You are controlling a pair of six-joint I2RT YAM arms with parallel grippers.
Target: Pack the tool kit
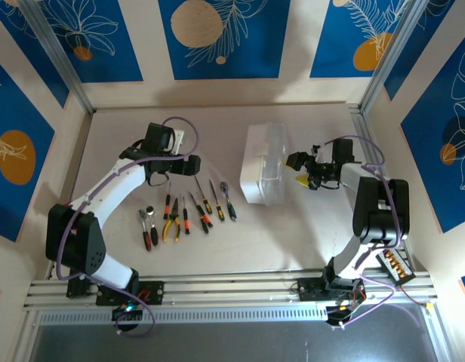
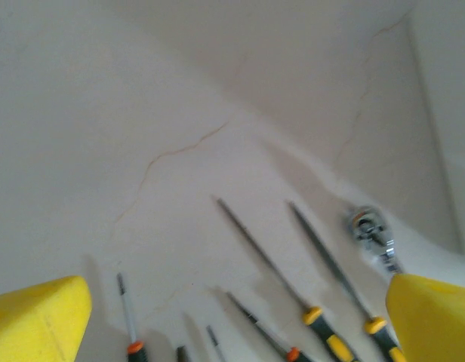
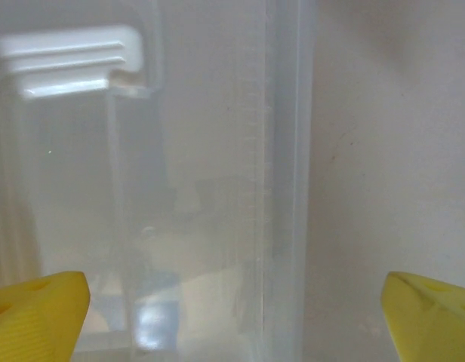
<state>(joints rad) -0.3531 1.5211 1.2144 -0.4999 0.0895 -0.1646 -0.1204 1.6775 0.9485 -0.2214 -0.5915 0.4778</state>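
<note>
Gaping wide and empty, left gripper [image 2: 234, 317] could scatter close-set screwdrivers [image 2: 315, 315] at lower centre; right gripper [image 3: 232, 309], likewise open and empty, could shove the box [image 3: 210, 188].

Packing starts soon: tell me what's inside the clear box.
No tool shows through the clear box; the tools lie on the table. Its cloudy walls and white latch hide part of the inside.

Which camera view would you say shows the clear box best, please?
The top external view: it takes in the whole box, right of the tools and just left of the right end effector. The right wrist view sits too close, giving a stretch of its clear wall and a white latch.
</note>
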